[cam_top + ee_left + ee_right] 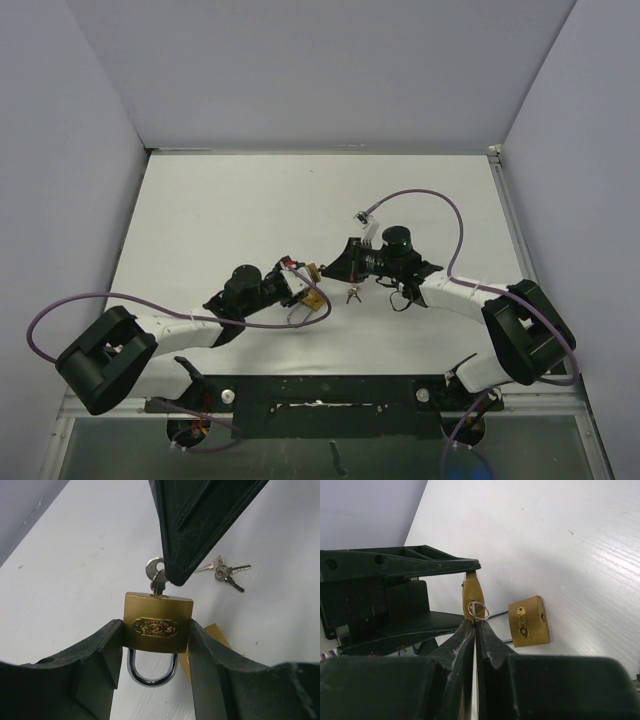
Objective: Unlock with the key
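Note:
A brass padlock is clamped by its sides between the fingers of my left gripper, held above the table with its steel shackle pointing back toward the wrist. A silver key with a ring sits in the keyhole on the lock's far end. My right gripper is shut on that key, its fingers meeting the lock end-on. In the right wrist view the held padlock shows edge-on. In the top view both grippers meet at the table's middle.
A second brass padlock lies on the white table just beyond the held one. A small bunch of spare keys lies on the table past the grippers, also in the top view. Grey walls enclose the table.

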